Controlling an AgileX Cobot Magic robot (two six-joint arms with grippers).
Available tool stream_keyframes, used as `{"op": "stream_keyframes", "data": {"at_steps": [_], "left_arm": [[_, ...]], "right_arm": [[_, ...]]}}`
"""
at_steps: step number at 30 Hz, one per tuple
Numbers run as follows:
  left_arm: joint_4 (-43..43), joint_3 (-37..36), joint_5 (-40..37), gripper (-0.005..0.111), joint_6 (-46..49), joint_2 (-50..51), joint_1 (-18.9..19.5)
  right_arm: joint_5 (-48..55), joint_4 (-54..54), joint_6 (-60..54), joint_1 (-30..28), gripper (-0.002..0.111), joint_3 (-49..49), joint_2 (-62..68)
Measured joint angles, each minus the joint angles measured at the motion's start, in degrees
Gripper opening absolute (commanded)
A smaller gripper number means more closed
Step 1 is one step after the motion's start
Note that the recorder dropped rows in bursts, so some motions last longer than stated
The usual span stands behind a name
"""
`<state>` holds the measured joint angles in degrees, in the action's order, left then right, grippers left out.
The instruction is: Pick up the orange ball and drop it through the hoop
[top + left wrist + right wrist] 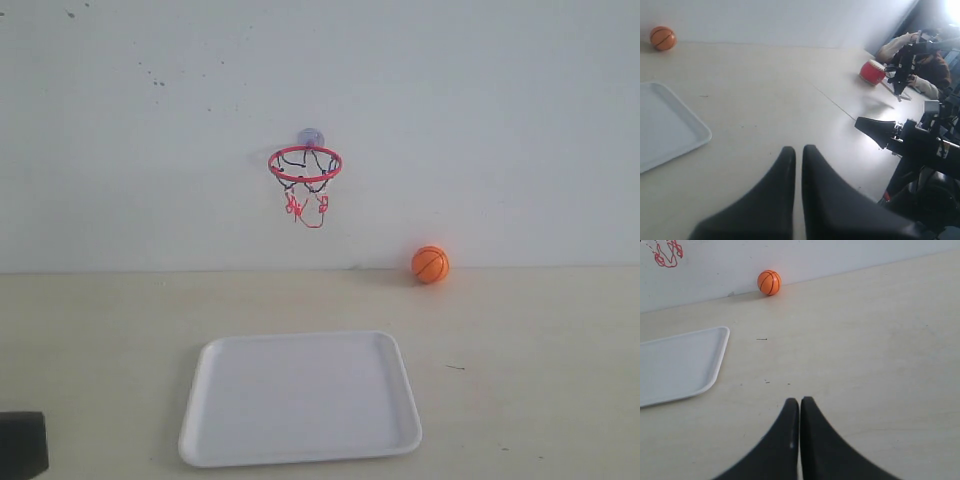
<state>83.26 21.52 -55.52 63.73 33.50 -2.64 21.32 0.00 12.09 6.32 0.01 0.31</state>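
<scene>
Ball [769,282] by wall [850,255], well apart from right claw [799,402], tips together

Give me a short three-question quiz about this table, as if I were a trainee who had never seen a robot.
1. True or false: the orange ball lies inside the white tray.
2. Where is the hoop? A: fixed to the wall, above the table. B: lying flat in the tray. C: held by an arm.
3. In the two wrist views, are each arm's jaws open or shut, and do they hold anything?

Key
1. False: the ball sits on the table by the wall, apart from the tray.
2. A.
3. Shut, holding nothing.
</scene>
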Motion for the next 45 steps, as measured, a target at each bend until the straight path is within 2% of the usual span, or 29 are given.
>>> {"op": "stream_keyframes", "data": {"at_steps": [12,17,20,27,35,42,45], "left_arm": [[-1.4,0.0,-2.4,0.004,-0.4,-5.2,0.0],[-7.5,0.0,-6.4,0.004,-9.8,-5.2,0.0],[-7.8,0.0,-6.7,0.004,-13.0,-5.2,0.0],[-2.1,0.0,-6.0,0.004,-7.7,-9.7,2.2],[-1.0,0.0,4.8,0.004,-5.6,-24.3,2.6],[-1.0,0.0,18.1,0.004,-4.1,-28.2,2.4],[-0.6,-1.7,24.6,0.004,-3.1,-29.6,0.7]], "right_arm": [[0.0,0.0,0.0,0.0,0.0,0.0,0.0],[0.0,0.0,0.0,0.0,0.0,0.0,0.0],[0.0,0.0,0.0,0.0,0.0,0.0,0.0],[0.0,0.0,0.0,0.0,0.0,0.0,0.0],[0.0,0.0,0.0,0.0,0.0,0.0,0.0],[0.0,0.0,0.0,0.0,0.0,0.0,0.0],[0.0,0.0,0.0,0.0,0.0,0.0,0.0]]}}
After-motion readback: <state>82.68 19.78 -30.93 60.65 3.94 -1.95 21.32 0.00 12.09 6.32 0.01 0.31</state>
